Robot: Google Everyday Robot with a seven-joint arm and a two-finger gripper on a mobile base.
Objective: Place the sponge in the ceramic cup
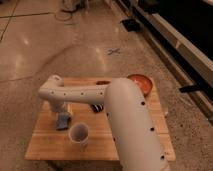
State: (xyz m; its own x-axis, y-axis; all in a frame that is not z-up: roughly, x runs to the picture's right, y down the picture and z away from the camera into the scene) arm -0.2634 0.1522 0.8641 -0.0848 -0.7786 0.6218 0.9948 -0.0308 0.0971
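The blue-grey sponge (63,121) lies flat on the left part of the wooden table (50,146). The white ceramic cup (79,134) stands upright just right of it and nearer the front edge, with its mouth showing nothing inside. My white arm reaches in from the lower right and bends down at its left end. The gripper (59,110) hangs right over the sponge's far edge. I cannot tell whether it touches or holds the sponge.
An orange bowl (140,83) sits at the table's far right corner. A black ridged block (97,107) lies mid-table, partly hidden under my arm. Polished floor surrounds the table, and a dark counter runs along the right.
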